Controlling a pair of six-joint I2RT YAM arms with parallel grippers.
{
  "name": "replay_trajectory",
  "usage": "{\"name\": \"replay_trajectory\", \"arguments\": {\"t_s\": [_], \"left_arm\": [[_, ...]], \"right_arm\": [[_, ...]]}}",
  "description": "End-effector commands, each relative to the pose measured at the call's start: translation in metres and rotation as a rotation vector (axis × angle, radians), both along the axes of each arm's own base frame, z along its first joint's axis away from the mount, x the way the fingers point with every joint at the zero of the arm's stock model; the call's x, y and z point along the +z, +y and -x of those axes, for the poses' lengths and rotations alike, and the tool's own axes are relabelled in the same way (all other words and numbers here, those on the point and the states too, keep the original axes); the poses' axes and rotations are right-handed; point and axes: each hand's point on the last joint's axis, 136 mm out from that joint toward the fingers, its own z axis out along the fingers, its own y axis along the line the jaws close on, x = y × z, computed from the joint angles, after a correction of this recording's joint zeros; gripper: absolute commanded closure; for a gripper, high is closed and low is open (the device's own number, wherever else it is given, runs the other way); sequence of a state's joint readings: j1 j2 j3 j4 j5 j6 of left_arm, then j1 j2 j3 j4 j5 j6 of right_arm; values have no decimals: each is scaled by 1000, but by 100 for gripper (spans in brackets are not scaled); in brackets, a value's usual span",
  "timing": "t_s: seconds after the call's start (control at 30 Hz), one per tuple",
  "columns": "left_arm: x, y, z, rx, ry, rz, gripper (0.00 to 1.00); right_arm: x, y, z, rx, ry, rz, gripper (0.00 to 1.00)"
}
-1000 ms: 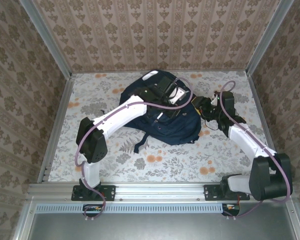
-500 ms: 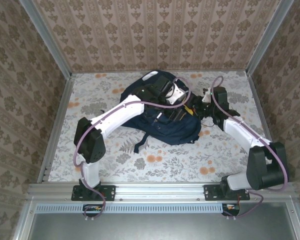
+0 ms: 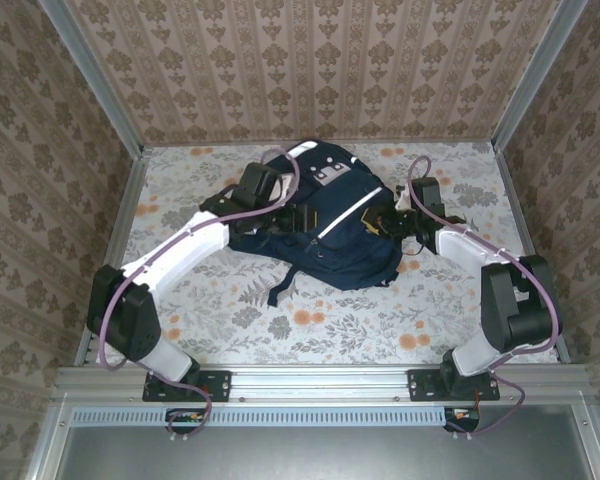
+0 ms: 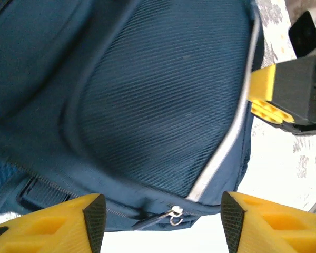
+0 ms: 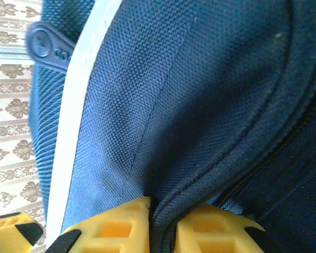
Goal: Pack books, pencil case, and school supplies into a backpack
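Fingers (image 5: 121,226) of my right gripper (image 5: 163,222) clamped on a backpack (image 3: 345,240) fold at its 3 o'clock edge, left gripper (image 4: 163,208) spread wide at its 9 o'clock, backpack on the table (image 3: 230,300) toward 12 o'clock

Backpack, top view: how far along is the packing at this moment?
Looks done: loading, probably; the backpack lies on the table with its contents hidden. In hand: the right gripper pinches a fabric fold beside a zipper, and the left gripper stands open at the bag's edge by a zip pull. Left: likely zipping shut; I cannot tell how far it is closed.
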State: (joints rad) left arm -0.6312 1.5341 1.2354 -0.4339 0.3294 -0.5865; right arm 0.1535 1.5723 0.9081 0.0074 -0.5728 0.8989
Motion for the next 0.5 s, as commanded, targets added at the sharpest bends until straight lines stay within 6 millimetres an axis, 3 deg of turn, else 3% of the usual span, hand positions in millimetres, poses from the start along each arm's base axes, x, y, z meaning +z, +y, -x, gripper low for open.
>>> {"name": "replay_trajectory", "arguments": {"t_s": [0.0, 0.27, 0.47], "left_arm": [[-1, -7, -3, 109, 74, 143, 39], [-9, -29, -20, 147, 129, 282, 44], [-23, -30, -27, 188, 161, 284, 62]], "right_arm": [[-42, -17, 1, -47, 77, 125, 83], [-46, -20, 1, -46, 85, 157, 82], [-45, -23, 2, -44, 85, 183, 82]]}}
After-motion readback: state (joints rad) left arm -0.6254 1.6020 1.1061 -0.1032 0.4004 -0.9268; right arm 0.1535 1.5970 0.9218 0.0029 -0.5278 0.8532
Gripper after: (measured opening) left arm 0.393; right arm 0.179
